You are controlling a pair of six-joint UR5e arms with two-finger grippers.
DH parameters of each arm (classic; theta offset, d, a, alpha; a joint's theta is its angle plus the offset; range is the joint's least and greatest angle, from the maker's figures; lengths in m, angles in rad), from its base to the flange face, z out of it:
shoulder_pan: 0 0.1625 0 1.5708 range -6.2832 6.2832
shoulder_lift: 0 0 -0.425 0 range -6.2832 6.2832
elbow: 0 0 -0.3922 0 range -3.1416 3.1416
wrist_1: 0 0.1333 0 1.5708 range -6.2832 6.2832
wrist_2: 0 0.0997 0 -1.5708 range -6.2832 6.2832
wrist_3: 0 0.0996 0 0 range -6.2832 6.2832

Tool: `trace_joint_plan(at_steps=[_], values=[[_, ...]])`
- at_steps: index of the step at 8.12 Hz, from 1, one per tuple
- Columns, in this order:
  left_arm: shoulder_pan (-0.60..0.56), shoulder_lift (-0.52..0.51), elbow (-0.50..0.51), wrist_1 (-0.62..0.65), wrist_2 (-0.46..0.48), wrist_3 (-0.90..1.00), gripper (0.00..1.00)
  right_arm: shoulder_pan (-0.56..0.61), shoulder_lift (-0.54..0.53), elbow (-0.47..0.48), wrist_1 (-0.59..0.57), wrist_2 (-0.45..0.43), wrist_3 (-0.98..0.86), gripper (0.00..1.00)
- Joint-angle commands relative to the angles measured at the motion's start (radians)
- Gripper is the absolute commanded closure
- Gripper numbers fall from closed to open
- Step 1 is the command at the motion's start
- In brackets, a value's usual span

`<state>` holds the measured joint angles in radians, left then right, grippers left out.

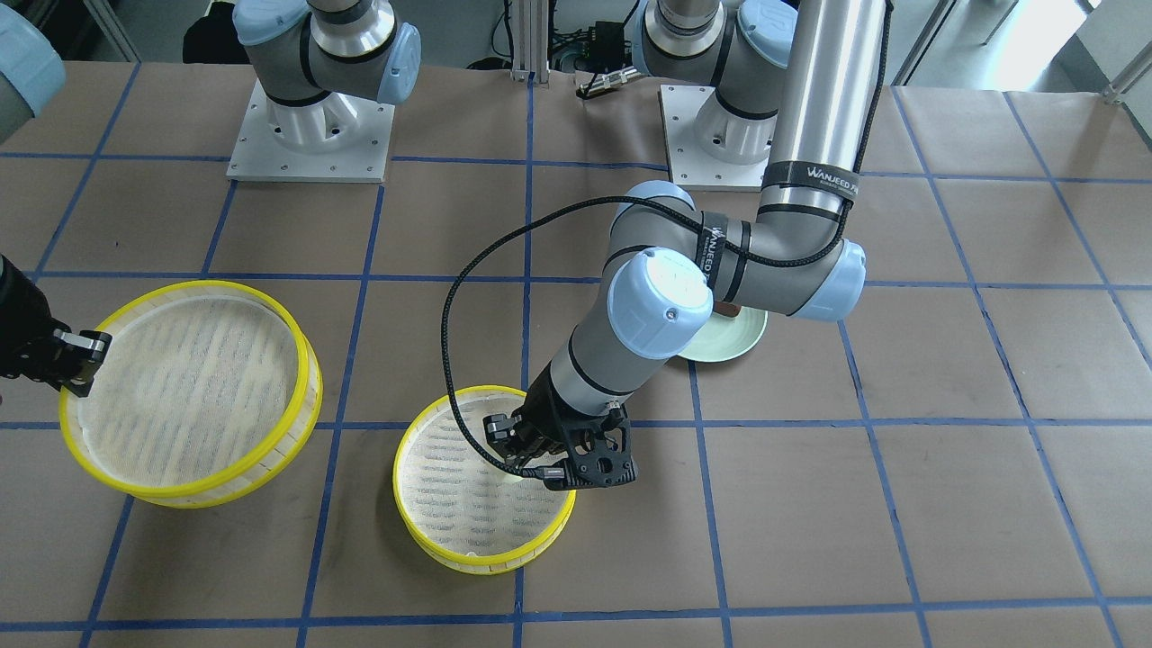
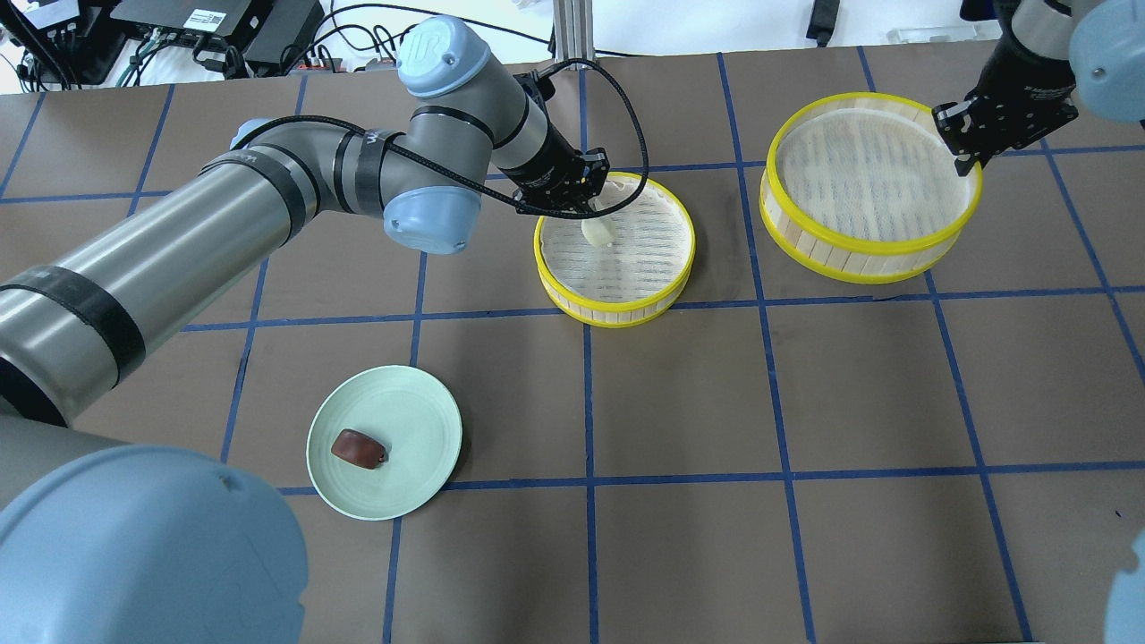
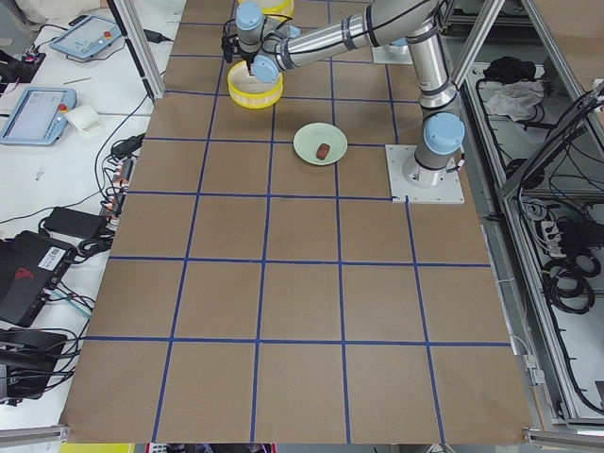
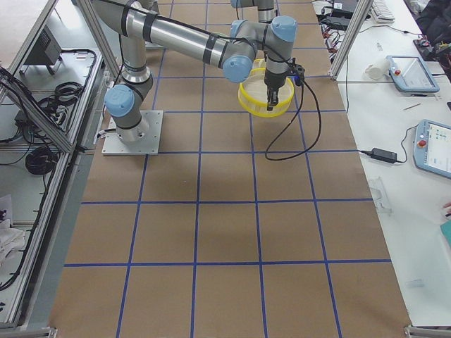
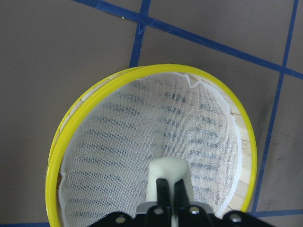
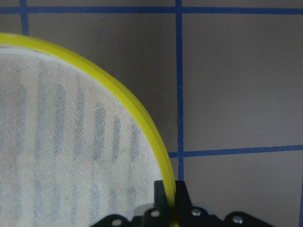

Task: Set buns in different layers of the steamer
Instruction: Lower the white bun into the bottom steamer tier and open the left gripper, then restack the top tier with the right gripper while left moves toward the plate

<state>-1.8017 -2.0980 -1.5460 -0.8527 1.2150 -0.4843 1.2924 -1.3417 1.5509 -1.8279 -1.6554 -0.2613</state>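
My left gripper [image 2: 592, 211] is shut on the cream-white bun [image 2: 597, 232] and holds it above the smaller steamer layer [image 2: 617, 309]. In the left wrist view the bun [image 5: 168, 171] sits between the closed fingers, over the white mesh near this layer's rim [image 5: 94, 101]. My right gripper [image 2: 963, 159] is shut on the yellow rim of the larger steamer layer [image 2: 859, 246]; the right wrist view shows the rim [image 6: 128, 101] running between the fingers. The dark reddish-brown bun [image 2: 360, 447] lies on the pale green plate [image 2: 420, 420], apart from both grippers.
The smaller layer stands on the table and my right gripper holds the larger one up in the air, a short gap between them. In the front-facing view the left arm's elbow [image 1: 657, 301] hangs over the plate [image 1: 742, 337]. Brown table paper with blue grid tape [image 2: 778, 394] lies around.
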Motion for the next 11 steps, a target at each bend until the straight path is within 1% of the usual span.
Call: trace_joint_plan(at_steps=[1, 2, 4, 5, 6, 7, 8, 9, 10, 11], values=[[-0.001, -0.008, -0.002, 0.001, -0.003, -0.032, 0.49, 0.001, 0.001, 0.001, -0.002, 0.002, -0.001, 1.00], [-0.001, -0.005, 0.000, 0.000, -0.003, -0.074, 0.37, 0.001, 0.003, 0.001, -0.001, 0.002, -0.001, 1.00], [-0.001, 0.010, 0.004, -0.009, 0.000, -0.096, 0.27, 0.001, 0.004, 0.000, -0.001, 0.003, -0.001, 1.00], [-0.001, 0.044, 0.004, -0.032, 0.007, -0.096, 0.22, -0.001, 0.003, 0.001, -0.001, 0.005, -0.001, 1.00], [0.002, 0.085, 0.006, -0.128, 0.050, -0.077, 0.19, 0.001, -0.002, 0.001, 0.001, 0.006, 0.002, 1.00], [0.007, 0.111, 0.006, -0.188, 0.155, -0.063, 0.17, 0.001, -0.007, 0.001, 0.001, 0.009, 0.005, 1.00], [0.016, 0.133, 0.006, -0.262, 0.206, -0.059, 0.13, 0.008, -0.008, 0.001, 0.001, 0.026, 0.017, 1.00], [0.037, 0.151, -0.009, -0.302, 0.284, -0.004, 0.08, 0.018, -0.010, 0.001, 0.001, 0.028, 0.049, 1.00], [0.071, 0.163, -0.013, -0.365, 0.306, 0.045, 0.03, 0.059, -0.013, -0.003, -0.016, 0.031, 0.118, 1.00], [0.111, 0.180, -0.014, -0.414, 0.311, 0.047, 0.01, 0.124, -0.011, -0.008, -0.043, 0.032, 0.167, 1.00]])
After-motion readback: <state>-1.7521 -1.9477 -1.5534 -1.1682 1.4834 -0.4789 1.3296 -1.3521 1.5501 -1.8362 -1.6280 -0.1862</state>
